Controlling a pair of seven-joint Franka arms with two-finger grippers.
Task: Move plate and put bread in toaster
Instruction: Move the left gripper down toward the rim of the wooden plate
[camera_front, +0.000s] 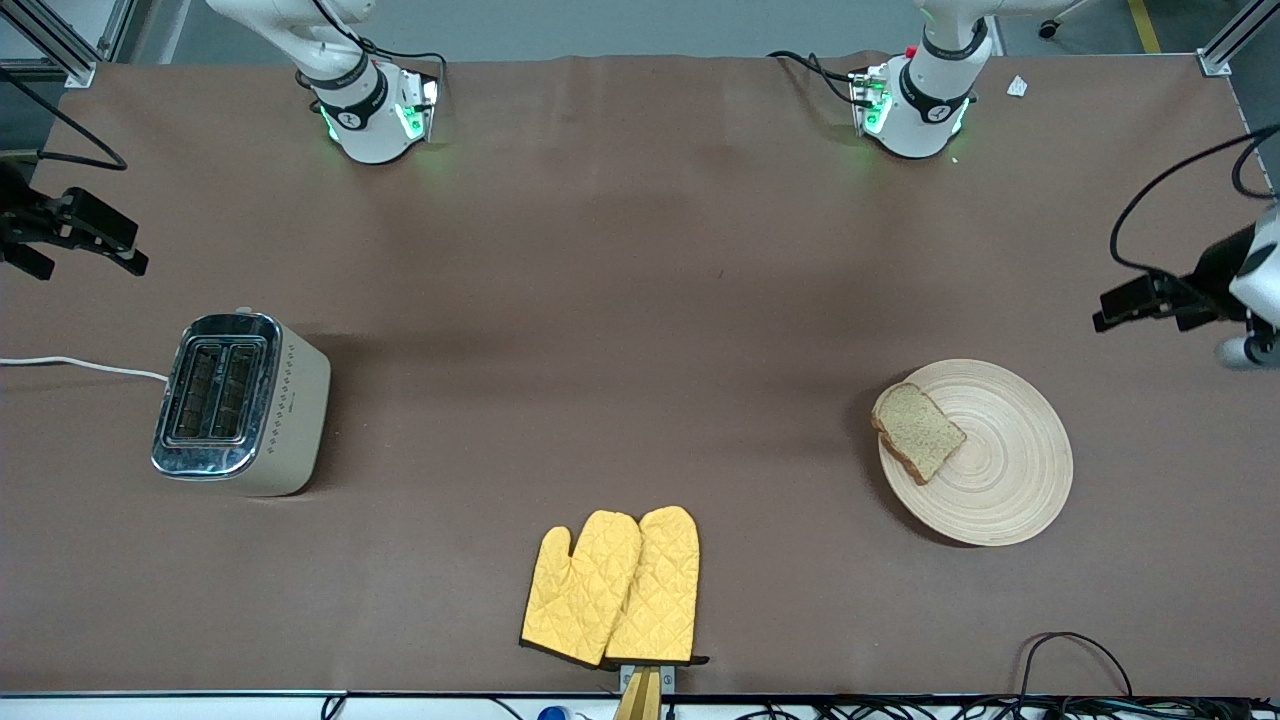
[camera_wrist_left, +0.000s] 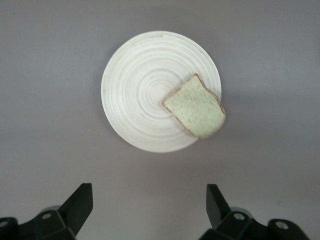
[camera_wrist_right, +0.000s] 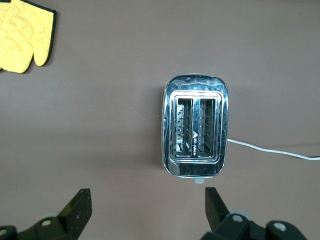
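The pale wooden plate (camera_front: 1000, 470) lies on the brown table toward the left arm's end. The slice of brown bread (camera_front: 918, 430) lies flat on its rim, overhanging the edge that faces the right arm's end. Both also show in the left wrist view: the plate (camera_wrist_left: 140, 95) and the bread (camera_wrist_left: 196, 107). The cream toaster (camera_front: 240, 405) stands toward the right arm's end with both slots empty (camera_wrist_right: 195, 131). My left gripper (camera_front: 1110, 308) (camera_wrist_left: 149, 200) hangs open and empty in the air beside the plate. My right gripper (camera_front: 92, 255) (camera_wrist_right: 148, 202) hangs open and empty in the air beside the toaster.
A pair of yellow oven mitts (camera_front: 615, 590) lies near the table's front edge, midway between toaster and plate; it also shows in the right wrist view (camera_wrist_right: 22, 35). The toaster's white cord (camera_front: 80, 365) runs off the table at the right arm's end.
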